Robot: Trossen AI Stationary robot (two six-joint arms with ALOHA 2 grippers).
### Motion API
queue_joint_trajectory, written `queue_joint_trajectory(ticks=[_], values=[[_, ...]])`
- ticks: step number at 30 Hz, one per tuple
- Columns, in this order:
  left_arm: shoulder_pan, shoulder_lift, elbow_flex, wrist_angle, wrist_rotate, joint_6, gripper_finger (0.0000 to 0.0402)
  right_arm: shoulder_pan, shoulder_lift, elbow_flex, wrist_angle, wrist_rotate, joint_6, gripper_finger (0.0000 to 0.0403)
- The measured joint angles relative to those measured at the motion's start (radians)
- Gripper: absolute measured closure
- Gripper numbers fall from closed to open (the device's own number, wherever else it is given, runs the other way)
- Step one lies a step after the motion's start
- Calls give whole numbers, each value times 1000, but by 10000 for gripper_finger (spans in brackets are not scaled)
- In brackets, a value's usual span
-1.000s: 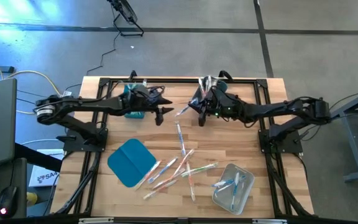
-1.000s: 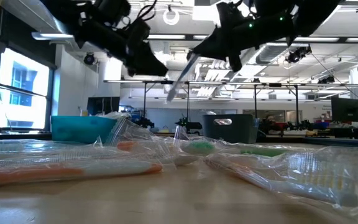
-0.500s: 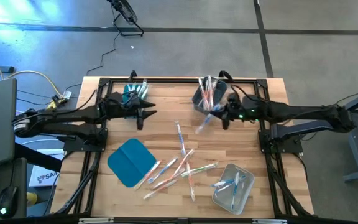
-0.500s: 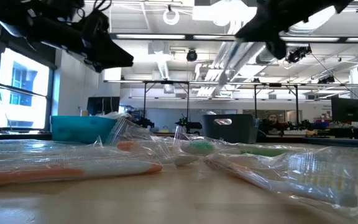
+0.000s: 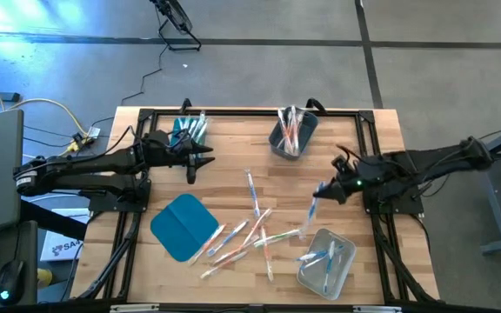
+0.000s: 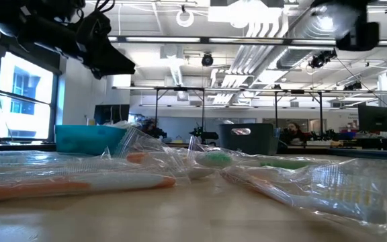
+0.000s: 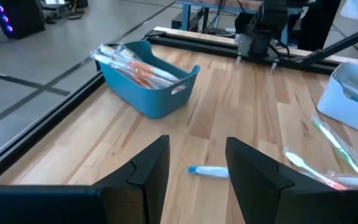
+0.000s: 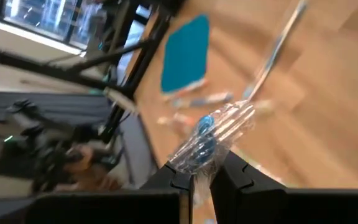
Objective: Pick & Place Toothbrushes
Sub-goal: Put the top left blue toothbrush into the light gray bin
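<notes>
My right gripper [image 5: 318,189] hangs above the table's right half, just on the far side of the clear bin [image 5: 327,261]. It is shut on a wrapped toothbrush [image 5: 311,207] with a blue part [image 8: 205,124]. My left gripper [image 5: 191,162] stands open near the teal bin [image 5: 185,130], with nothing between its fingers [image 7: 194,168]. Loose wrapped toothbrushes [image 5: 252,228] lie flat mid-table. More toothbrushes stand in the teal bin and in the grey bin [image 5: 292,136]. Blue ones lie in the clear bin. My right gripper pinches the wrapped toothbrush between its two fingers [image 8: 173,177], at the crinkled wrapper end [image 8: 194,158] next to the blue part. The rest of the toothbrush [image 8: 272,50] runs out beyond the fingertips. It is lifted clear of the table and slants down toward the near edge.
A flat teal lid [image 5: 183,226] lies near the left front. One blue toothbrush [image 7: 209,172] lies on the wood ahead of my left gripper. Black frame rails [image 5: 250,111] run along the table's edges. Both arm bases stand at the table's sides.
My right gripper has carried the toothbrush from beside the grey bin toward the table's right and near edges, ending close to the clear bin. Its wrist has rolled on the way. My left gripper has drawn back toward the left edge, still open.
</notes>
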Motion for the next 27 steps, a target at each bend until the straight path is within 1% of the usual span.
queue_joint_trajectory(ticks=[4,9,18,21,25,27], values=[[0,0,0,-10,0,3,248,108,20,0,-41,27,119,384],[0,0,0,-10,0,3,248,218,80,0,-104,34,288,384],[0,0,0,-32,-2,6,248,413,267,0,-115,30,514,384],[0,0,0,-33,-2,6,248,455,328,0,-108,31,590,384],[0,0,0,-33,-2,6,248,479,390,0,-78,31,660,384],[0,0,1,-33,-2,6,248,483,408,0,-74,30,674,374]])
